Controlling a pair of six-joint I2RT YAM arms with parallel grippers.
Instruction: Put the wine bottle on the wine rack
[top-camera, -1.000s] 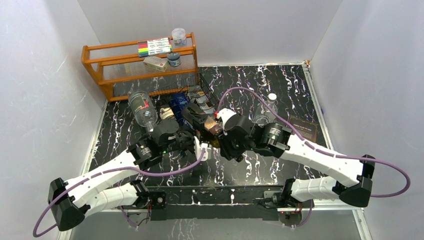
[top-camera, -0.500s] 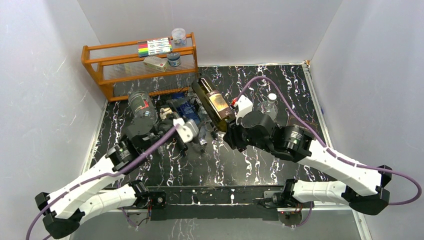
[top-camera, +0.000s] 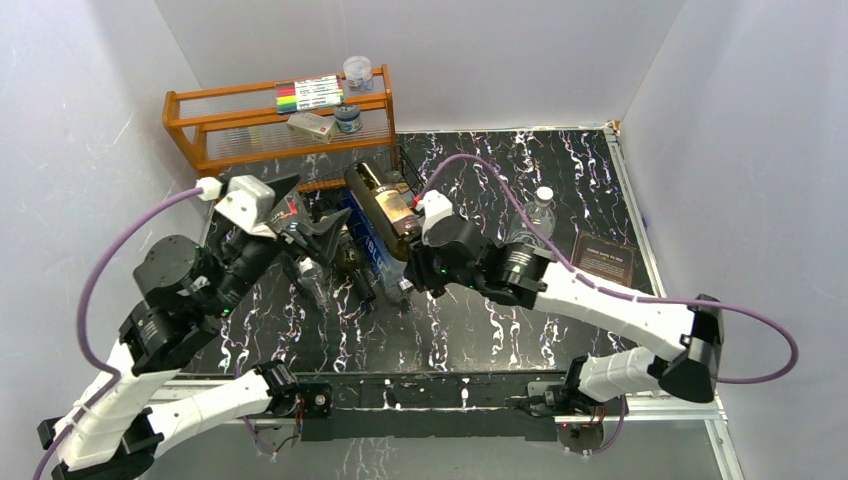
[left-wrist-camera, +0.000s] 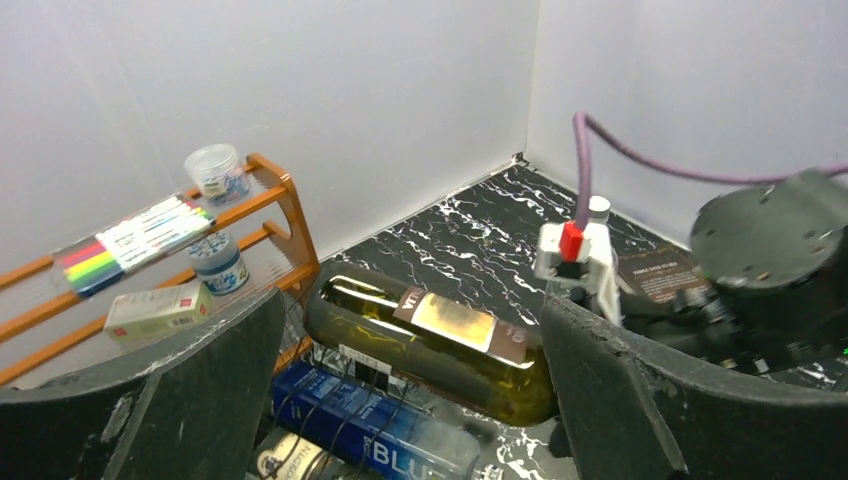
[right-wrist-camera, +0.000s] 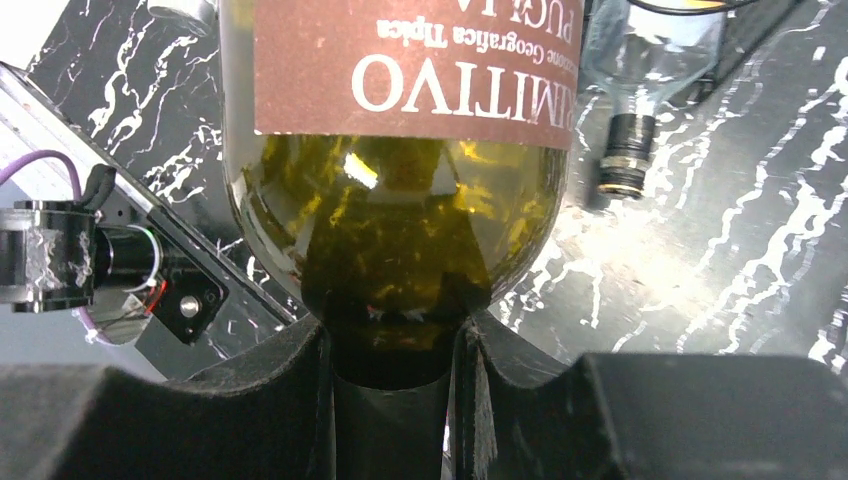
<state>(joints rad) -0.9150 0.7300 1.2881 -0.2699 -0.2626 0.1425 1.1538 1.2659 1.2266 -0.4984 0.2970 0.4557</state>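
Observation:
The wine bottle is dark green with a tan and maroon label. It is held on its side over the black wire wine rack, base towards the orange shelf. My right gripper is shut on its neck; the right wrist view shows the neck clamped between the fingers below the bottle's shoulder. My left gripper is open and empty, raised left of the rack. In the left wrist view the bottle is held over the rack wires, above a blue bottle.
An orange wooden shelf with markers, a box and jars stands at the back left. A clear plastic bottle and a dark card lie to the right. Another clear bottle's neck lies beside the wine bottle.
My right gripper has swung the wine bottle left over the rack. My left arm has risen and pulled back to the left, away from the rack.

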